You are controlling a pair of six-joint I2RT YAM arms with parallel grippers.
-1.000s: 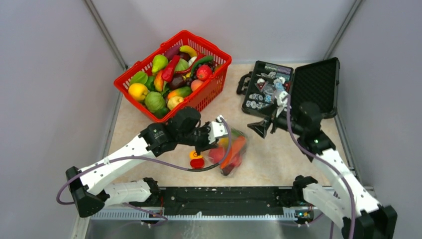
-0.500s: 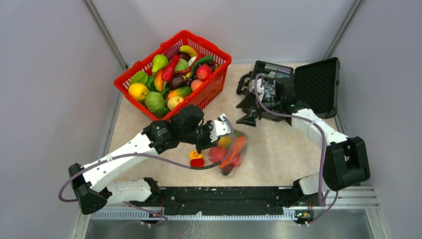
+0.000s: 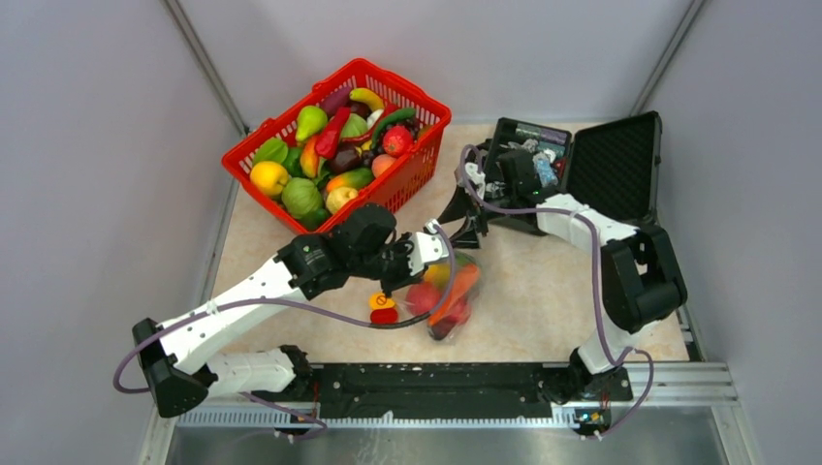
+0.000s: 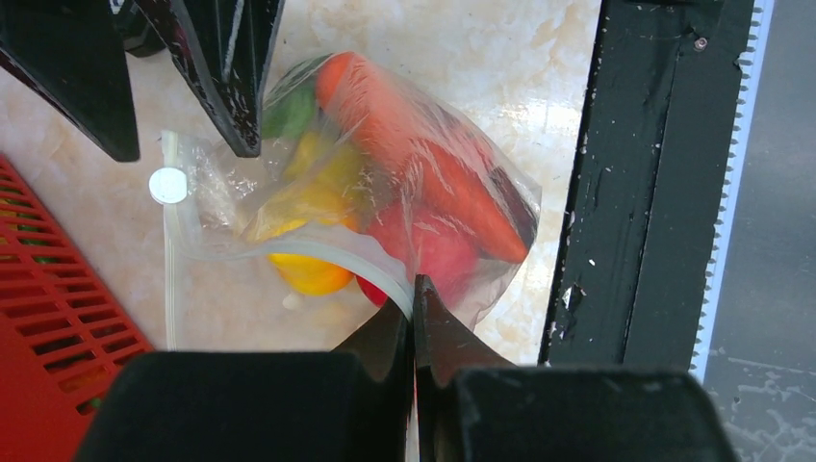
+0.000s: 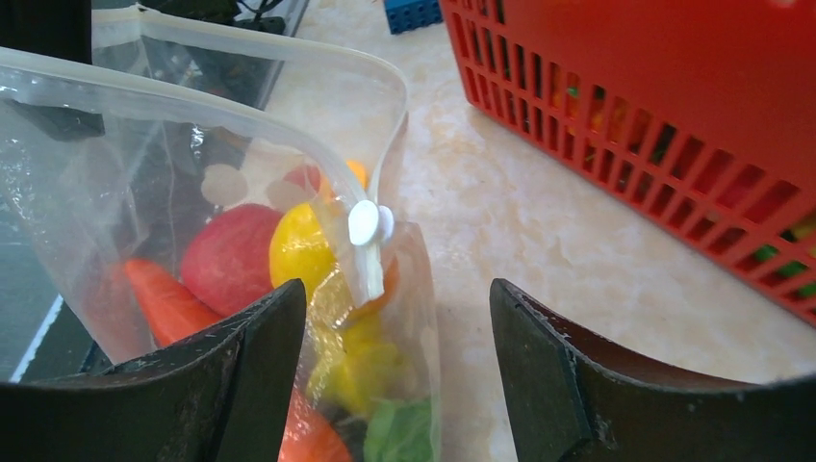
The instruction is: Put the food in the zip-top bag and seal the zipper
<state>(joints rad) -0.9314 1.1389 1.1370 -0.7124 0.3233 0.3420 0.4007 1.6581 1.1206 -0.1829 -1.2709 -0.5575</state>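
Right wrist view puts the zip-top bag [image 5: 221, 192] directly ahead of the right gripper [image 5: 395, 298]. Its 2 fingers stand well apart with the bag's corner in the gap between them, touching nothing that I can see. Just beyond the fingertips sits the white round slider [image 5: 366, 223] on the zipper [image 5: 144, 96]. The mouth gapes behind it, its 2 whitish strips bowed apart. On the far side of that mouth the left gripper [image 4: 414, 322] is clamped tight on the zipper strip, holding that lip up off the surface [image 4: 500, 58], and the bag spreads away below and ahead of it. Inside lies the food [image 4: 423, 183]: orange, red, yellow and green pieces packed against the film. Close to the right of the right gripper stands the red basket [image 5: 616, 135], with more toy produce in it

By the look of it, the bag is thin, soft and crinkly, so it will fold and slide rather than push back. A pinch on bare film would likely slip or just bunch it up. The zipper strip is the stiffest part and the slider the only solid nub, so that is where I would take hold. I would close squarely on the slider, or on the strip right beside it, and draw along the strip while the left gripper anchors the other lip. The toys seem light, hollow and glossy, apt to roll toward the mouth if the bag tips
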